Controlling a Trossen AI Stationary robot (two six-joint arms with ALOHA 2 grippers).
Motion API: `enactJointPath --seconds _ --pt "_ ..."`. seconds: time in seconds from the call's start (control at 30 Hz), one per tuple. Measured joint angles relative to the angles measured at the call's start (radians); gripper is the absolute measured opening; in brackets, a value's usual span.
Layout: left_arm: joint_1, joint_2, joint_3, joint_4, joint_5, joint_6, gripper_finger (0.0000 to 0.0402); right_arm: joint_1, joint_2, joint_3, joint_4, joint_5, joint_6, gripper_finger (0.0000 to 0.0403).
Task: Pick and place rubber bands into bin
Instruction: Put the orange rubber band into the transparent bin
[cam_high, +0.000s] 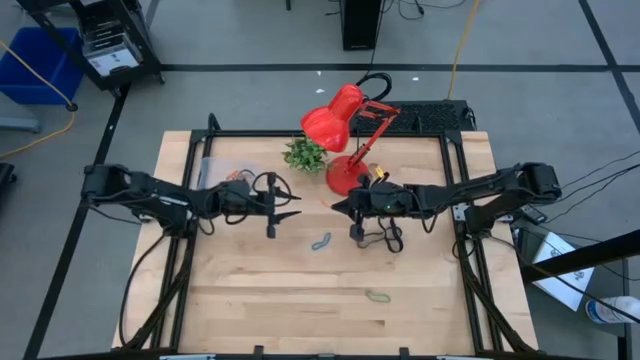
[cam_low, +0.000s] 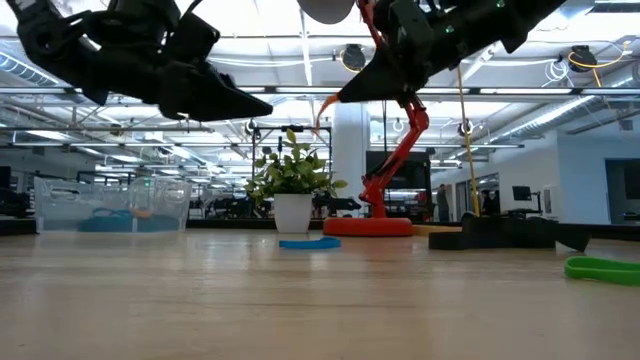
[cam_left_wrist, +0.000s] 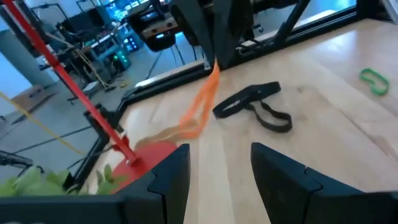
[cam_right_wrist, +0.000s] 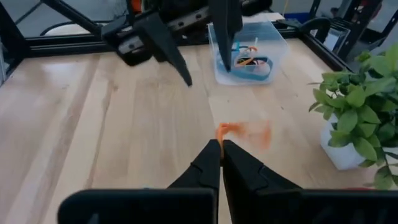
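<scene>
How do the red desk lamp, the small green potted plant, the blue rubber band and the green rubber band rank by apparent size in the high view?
1. Red desk lamp, clearly largest.
2. Small green potted plant.
3. Blue rubber band and green rubber band: both thin loops that look about alike, so I would not rank one over the other.

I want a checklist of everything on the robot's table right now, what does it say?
Surface: pale wooden table, mostly bare.
Job's things: clear bin with a few bands inside; orange rubber band hanging from the right gripper; blue rubber band, green rubber band and black rubber bands lying loose on the wood.
Clutter: red desk lamp; small potted plant.
Grippers: right gripper shut on the orange band, lifted off the table; left gripper open, empty, raised near the bin.
Cables: black cables trailing from both arms.
Surroundings: blue tub on the floor; open workshop room behind.
</scene>
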Motion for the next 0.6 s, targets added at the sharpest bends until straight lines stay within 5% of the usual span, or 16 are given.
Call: enactJointPath --seconds 0.23,0.6 --pt "-0.037 0.120 0.115 -0.001 -0.153 -0.051 0.0177 -0.006 0.038 0.000 0.024 0.000 0.001 0.0000" --pt "-0.065 0.256 0.307 -0.130 -0.159 -0.009 0.0177 -0.006 0.040 0.000 0.035 0.000 0.000 0.0000"
